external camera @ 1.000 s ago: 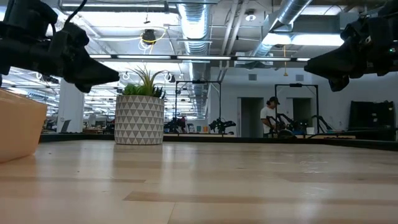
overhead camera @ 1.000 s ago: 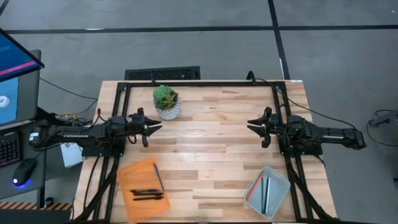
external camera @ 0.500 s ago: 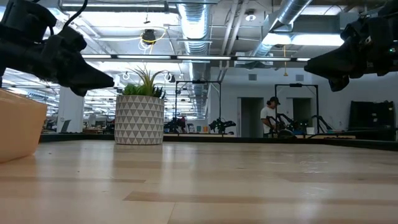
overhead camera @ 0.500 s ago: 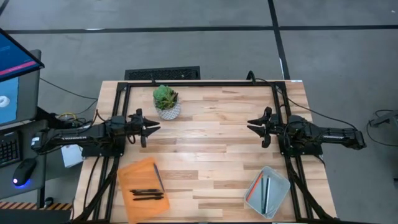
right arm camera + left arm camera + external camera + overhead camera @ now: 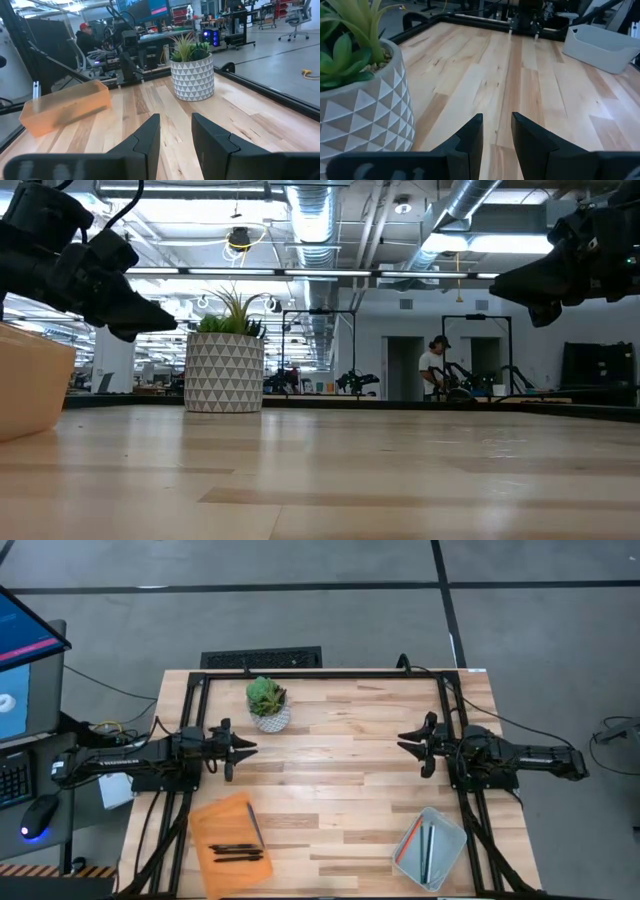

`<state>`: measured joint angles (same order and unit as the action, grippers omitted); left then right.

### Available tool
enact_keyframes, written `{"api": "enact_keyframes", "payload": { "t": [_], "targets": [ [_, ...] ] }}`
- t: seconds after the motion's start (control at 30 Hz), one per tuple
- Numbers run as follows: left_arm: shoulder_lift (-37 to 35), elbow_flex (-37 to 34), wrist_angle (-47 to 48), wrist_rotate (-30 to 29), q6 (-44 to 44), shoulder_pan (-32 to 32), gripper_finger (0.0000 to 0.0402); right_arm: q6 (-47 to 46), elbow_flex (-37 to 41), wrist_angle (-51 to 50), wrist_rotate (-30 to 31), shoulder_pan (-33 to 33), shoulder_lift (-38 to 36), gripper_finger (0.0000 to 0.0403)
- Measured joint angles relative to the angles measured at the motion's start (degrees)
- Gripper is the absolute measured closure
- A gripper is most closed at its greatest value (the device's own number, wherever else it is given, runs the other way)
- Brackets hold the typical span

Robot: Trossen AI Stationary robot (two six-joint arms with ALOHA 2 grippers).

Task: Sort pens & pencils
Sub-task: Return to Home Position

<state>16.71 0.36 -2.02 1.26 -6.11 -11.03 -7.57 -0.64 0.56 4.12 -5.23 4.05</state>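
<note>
Fig.: L end effector, R end effector: released, empty, over bench; pens in orange bin, pencils in grey bin.

The pens are laid flat in the orange bin, well apart from the plant. Two black ones are set side by side, with a bluish one slanted beside them. The pencils are laid in the grey bin, farther from the plant: an orange one along one wall, darker ones beside it.
</note>
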Motion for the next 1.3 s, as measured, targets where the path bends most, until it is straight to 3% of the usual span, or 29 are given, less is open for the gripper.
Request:
{"api": "enact_keyframes", "payload": {
  "t": [1.03,1.3],
  "targets": [
    [0.2,0.0,0.2,-0.6,-2.4,0.0,0.031,3.1,0.0,-0.2,-1.3,-0.1,0.1,0.0269],
    [0.2,0.0,0.2,-0.6,-2.5,0.0,0.031,3.1,0.0,-0.7,-4.1,-0.1,0.1,0.0269]
  ]
}}
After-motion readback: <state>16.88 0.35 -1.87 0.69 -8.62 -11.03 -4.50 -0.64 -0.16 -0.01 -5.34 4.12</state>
